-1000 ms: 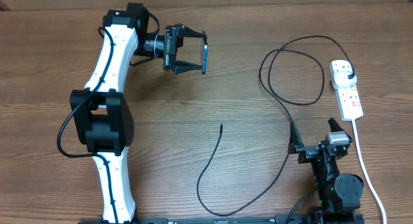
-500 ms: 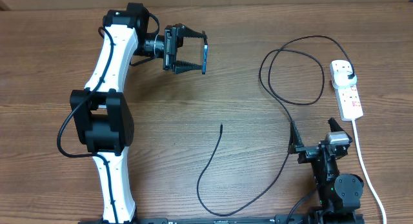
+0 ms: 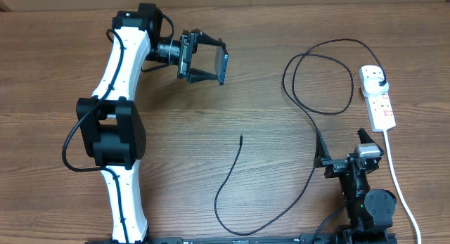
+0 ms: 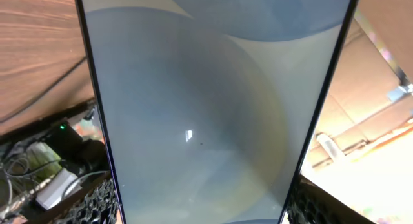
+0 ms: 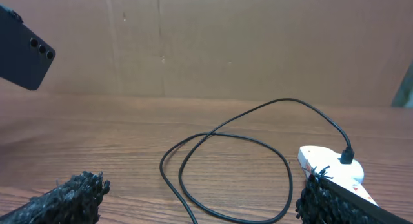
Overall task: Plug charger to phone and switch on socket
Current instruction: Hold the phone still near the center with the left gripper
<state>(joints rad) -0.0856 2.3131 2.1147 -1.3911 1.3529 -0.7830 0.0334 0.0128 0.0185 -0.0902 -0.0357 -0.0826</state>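
My left gripper (image 3: pixel 223 62) is shut on the phone (image 3: pixel 225 65) and holds it on edge above the table at the upper left. Its lit light blue screen (image 4: pixel 206 114) fills the left wrist view. Its dark back (image 5: pixel 22 51) shows at the far left of the right wrist view. The black charger cable (image 3: pixel 309 117) loops on the right; its plug (image 3: pixel 380 84) sits in the white power strip (image 3: pixel 377 98), and its connector tip (image 3: pixel 241 137) lies loose mid-table. The cable loop (image 5: pixel 226 172) also shows in the right wrist view. My right gripper (image 3: pixel 342 151) is open and empty at the lower right.
The power strip's white cord (image 3: pixel 401 188) runs down the right edge of the table past my right arm. The power strip (image 5: pixel 332 169) lies just ahead of my right finger. A cardboard wall (image 5: pixel 226 37) stands behind the table.
My left gripper has rotated the phone slightly, so more of its face shows from above. The right arm and the cable have not moved.
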